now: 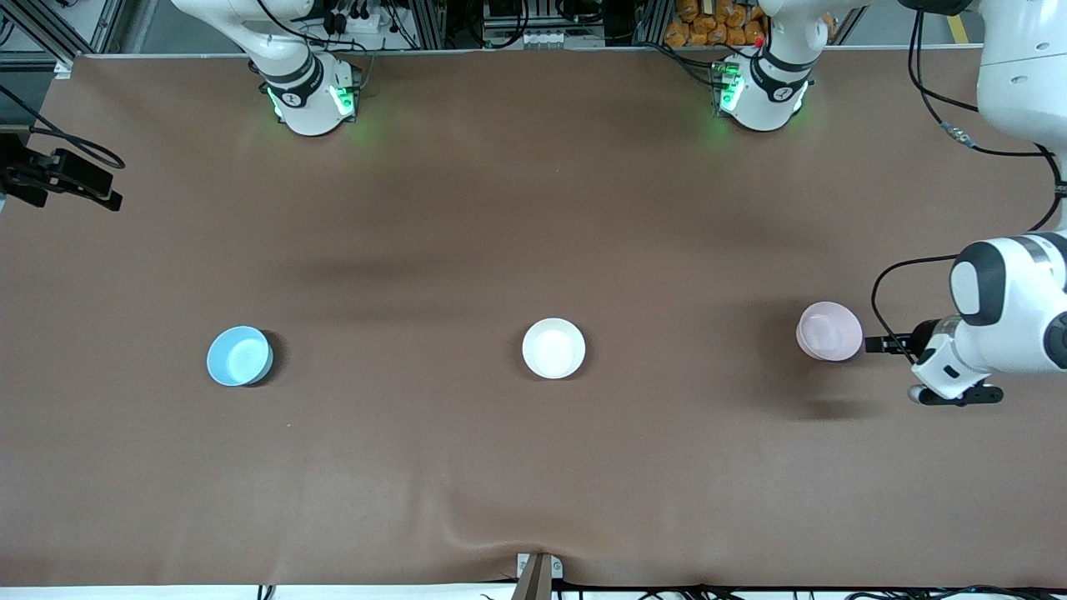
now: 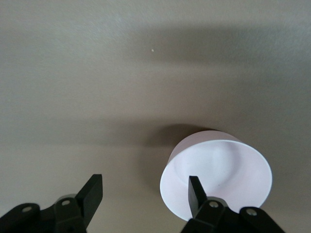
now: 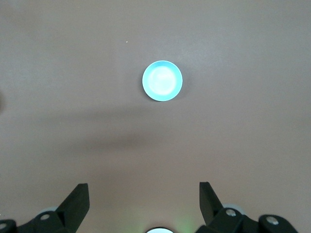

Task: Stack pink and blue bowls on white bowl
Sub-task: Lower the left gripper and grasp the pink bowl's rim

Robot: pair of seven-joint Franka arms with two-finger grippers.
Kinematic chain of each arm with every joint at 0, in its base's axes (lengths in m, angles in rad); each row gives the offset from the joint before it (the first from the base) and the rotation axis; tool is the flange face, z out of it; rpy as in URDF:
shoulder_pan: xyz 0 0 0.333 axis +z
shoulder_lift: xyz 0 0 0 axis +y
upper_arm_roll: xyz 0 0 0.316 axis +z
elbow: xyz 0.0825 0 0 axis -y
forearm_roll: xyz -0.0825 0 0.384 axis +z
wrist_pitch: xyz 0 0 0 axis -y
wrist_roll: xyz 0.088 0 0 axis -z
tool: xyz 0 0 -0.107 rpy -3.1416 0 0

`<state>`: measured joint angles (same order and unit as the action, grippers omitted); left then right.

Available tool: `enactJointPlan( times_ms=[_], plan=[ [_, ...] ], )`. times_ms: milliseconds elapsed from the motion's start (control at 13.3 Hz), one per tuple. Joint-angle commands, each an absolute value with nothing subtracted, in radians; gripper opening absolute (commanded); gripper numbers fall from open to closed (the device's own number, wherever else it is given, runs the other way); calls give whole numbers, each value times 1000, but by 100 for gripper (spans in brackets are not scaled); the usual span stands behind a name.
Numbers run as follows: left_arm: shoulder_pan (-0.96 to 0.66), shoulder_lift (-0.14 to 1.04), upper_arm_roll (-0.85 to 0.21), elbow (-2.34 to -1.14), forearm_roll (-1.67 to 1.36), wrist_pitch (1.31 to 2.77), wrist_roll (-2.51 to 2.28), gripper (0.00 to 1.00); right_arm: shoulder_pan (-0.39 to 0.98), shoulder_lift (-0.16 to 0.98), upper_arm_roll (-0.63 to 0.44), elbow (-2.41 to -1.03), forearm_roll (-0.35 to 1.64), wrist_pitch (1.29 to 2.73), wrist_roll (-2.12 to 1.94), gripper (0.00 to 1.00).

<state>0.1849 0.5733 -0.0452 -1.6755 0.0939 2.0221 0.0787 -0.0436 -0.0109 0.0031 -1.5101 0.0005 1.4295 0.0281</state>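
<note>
Brown cloth covers the whole table (image 1: 500,217). Three small bowls sit on it in a row across the middle of the front view, well apart from each other. At that picture's left is the blue bowl (image 1: 239,356), toward the right arm's end of the table. At the center is the white bowl (image 1: 553,348). At that picture's right is the pink bowl (image 1: 829,331), toward the left arm's end. All three stand upright with nothing inside them.

At the right edge of the front view, the left gripper (image 1: 885,343) points down above the table, just beside the pink bowl. In the left wrist view the two black fingers (image 2: 91,195) are wide apart. One finger shows in front of the pink bowl (image 2: 228,165), which fills the lower right of that picture, and the second finger is off to the side over bare cloth. The bowl is not between the fingers, and they are not pinching it.

The right arm waits up high. In the right wrist view the right gripper (image 3: 144,201) shows at the bottom of the picture with its fingers spread wide. The blue bowl (image 3: 162,80) looks small, in the upper middle of that picture, well apart from the fingers.
</note>
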Motion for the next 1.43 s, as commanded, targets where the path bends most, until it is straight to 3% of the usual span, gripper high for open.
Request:
enactJointPlan(
  times_ms=[0, 827, 978, 1128, 1354],
  plan=[
    [187, 548, -54, -1726, 80, 2048, 103, 71, -38, -20, 3, -1509, -23, 1430, 26, 100],
    [189, 578, -55, -1770, 80, 2101, 104, 56, -32, -15, 3, -1511, -20, 1419, 26, 100],
    [184, 578, -55, -1781, 80, 2115, 109, 53, -54, 32, -1, -1509, -23, 1420, 25, 100],
    [181, 583, -55, -1781, 80, 2115, 109, 41, -99, 54, -3, -1506, -8, 1420, 15, 100],
    [184, 584, -55, -1779, 80, 2117, 109, 7, -101, 80, -3, -1506, -23, 1428, 12, 100]
  ],
)
